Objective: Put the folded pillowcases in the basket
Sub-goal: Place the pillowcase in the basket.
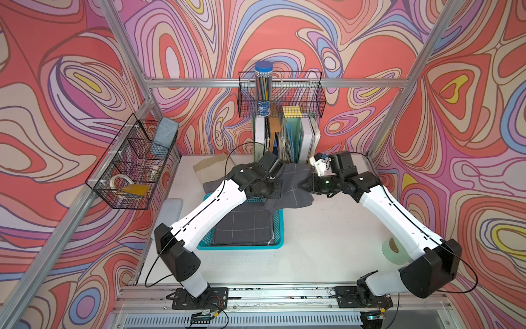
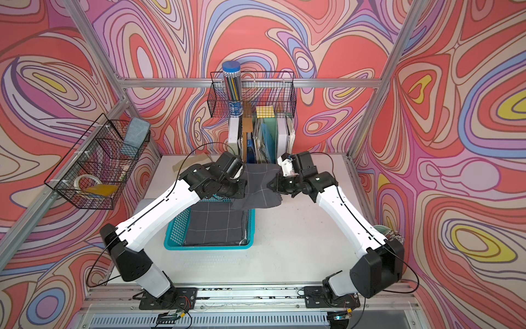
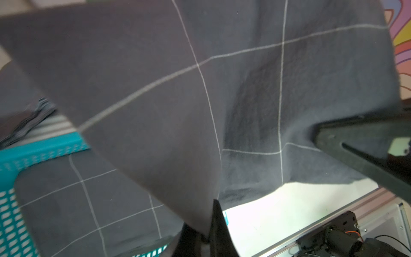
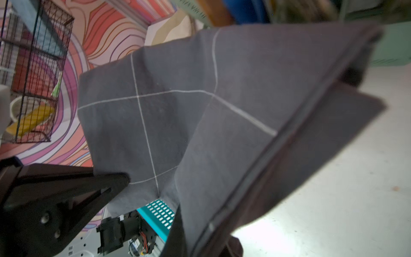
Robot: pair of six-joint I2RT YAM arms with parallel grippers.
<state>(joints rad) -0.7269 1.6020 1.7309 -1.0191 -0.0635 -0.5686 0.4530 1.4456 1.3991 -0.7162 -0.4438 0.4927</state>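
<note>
The pillowcase point(image 1: 293, 186) point(image 2: 260, 186), dark grey with thin white grid lines, hangs stretched between both grippers above the far end of the turquoise basket point(image 1: 239, 246) point(image 2: 207, 247). My left gripper point(image 1: 280, 190) point(image 3: 208, 235) is shut on one edge of the pillowcase point(image 3: 200, 89). On the opposite edge my right gripper point(image 1: 299, 184) point(image 4: 200, 244) is shut, the pillowcase point(image 4: 200, 111) sagging between them. A like folded grey cloth point(image 1: 244, 225) point(image 3: 77, 200) lies flat inside the basket point(image 3: 44, 149). The basket's far corner point(image 4: 160, 213) shows below the held cloth.
Black wire baskets hang on the left wall point(image 1: 128, 168) and the back wall point(image 1: 280, 94). Books point(image 1: 287, 136) stand at the table's back. A beige cloth point(image 1: 210, 168) and more grey cloth point(image 1: 212, 186) lie behind the basket. A pale green cup point(image 1: 394, 250) sits by the right arm.
</note>
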